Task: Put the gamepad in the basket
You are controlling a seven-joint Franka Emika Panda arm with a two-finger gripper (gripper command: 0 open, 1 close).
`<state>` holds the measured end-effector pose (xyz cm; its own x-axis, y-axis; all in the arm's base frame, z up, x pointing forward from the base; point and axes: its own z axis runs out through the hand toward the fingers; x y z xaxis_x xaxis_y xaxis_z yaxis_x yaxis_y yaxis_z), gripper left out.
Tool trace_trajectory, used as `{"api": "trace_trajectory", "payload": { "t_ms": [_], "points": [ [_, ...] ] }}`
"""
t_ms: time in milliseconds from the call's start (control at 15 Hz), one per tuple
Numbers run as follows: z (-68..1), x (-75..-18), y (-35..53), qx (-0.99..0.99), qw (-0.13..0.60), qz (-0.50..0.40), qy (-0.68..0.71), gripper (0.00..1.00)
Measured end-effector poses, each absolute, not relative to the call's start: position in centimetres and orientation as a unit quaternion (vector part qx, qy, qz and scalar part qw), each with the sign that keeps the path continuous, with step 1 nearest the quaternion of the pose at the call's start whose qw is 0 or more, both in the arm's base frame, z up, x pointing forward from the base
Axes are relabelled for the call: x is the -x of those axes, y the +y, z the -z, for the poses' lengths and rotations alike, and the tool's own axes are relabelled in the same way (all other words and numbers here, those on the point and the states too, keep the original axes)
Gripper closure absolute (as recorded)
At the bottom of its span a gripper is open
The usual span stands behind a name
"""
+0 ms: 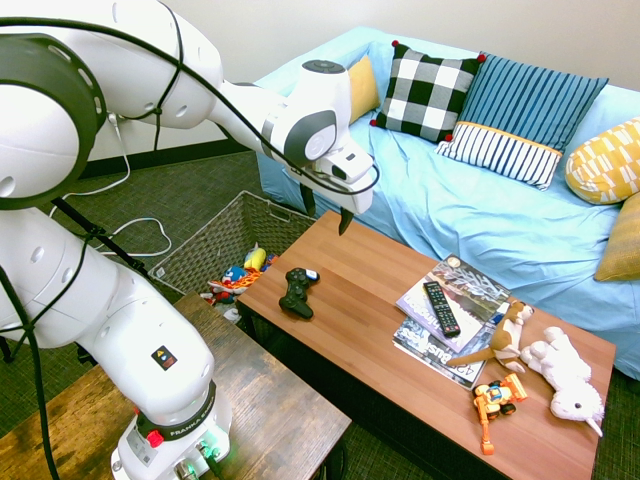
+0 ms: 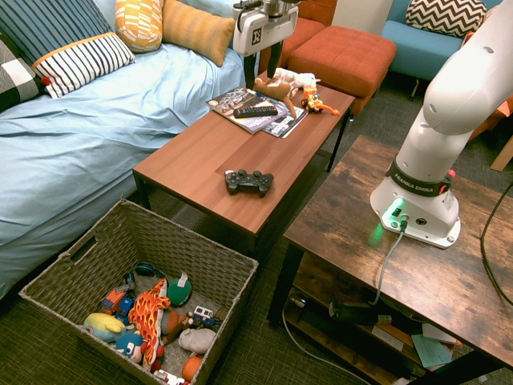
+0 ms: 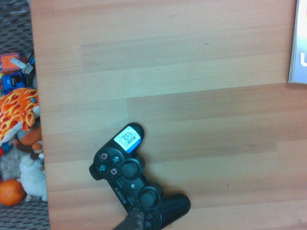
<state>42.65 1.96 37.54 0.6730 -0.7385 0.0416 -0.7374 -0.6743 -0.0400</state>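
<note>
The black gamepad [image 1: 297,292] lies flat on the wooden coffee table [image 1: 380,330] near the end closest to the basket. It also shows in the second exterior view as the gamepad [image 2: 248,182] and close up in the wrist view as the gamepad [image 3: 134,184], with a pale label on one handle. My gripper [image 1: 327,209] hangs high above the table, open and empty, well above and behind the gamepad; from the other side the gripper [image 2: 261,62] shows two spread dark fingers. The woven basket [image 2: 80,265] stands on the floor off the table's end, holding several toys.
Magazines [image 1: 455,305] with a long black remote [image 1: 441,307] on top lie mid-table. A toy dog [image 1: 500,335], a white plush [image 1: 565,375] and an orange toy [image 1: 495,398] sit at the far end. A blue sofa [image 1: 480,220] runs alongside the table.
</note>
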Motion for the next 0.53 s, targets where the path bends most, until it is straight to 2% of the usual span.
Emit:
{"api": "trace_trajectory", "payload": {
  "t_ms": [267,533],
  "points": [
    [-36.5,-43.1,2.8,0.921,0.008,0.029,0.389,0.0],
    [-31.8,-42.5,5.9,0.939,0.005,0.041,0.342,0.0]
  ]
}}
